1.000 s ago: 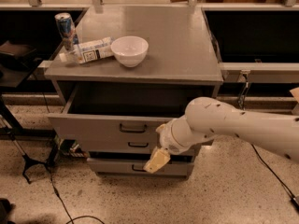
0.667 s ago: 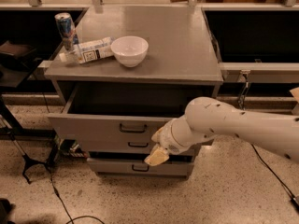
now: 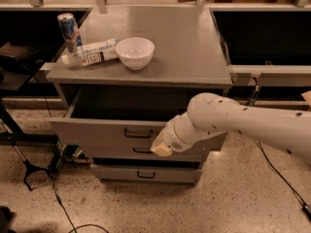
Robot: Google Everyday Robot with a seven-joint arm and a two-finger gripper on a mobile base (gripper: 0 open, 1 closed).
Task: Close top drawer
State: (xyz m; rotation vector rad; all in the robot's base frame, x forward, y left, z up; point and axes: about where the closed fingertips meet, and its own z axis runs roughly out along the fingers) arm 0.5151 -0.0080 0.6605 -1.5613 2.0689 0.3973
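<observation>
The top drawer (image 3: 97,129) of the grey cabinet stands pulled out, its dark inside showing under the cabinet top. Its flat grey front carries a small black handle (image 3: 138,133) at the centre. My gripper (image 3: 161,148) sits low against the drawer front, just right of the handle and slightly below it, at the end of the white arm (image 3: 243,123) that reaches in from the right. Only a pale fingertip shows.
On the cabinet top (image 3: 189,47) stand a white bowl (image 3: 135,52), a lying carton (image 3: 95,52) and a can (image 3: 68,28). Two lower drawers (image 3: 146,173) sit below. Black stand legs (image 3: 29,169) and cables lie on the floor at left. Dark shelving flanks the cabinet.
My gripper has moved a little toward the cabinet, closer to the top drawer's handle. The drawer has not visibly moved.
</observation>
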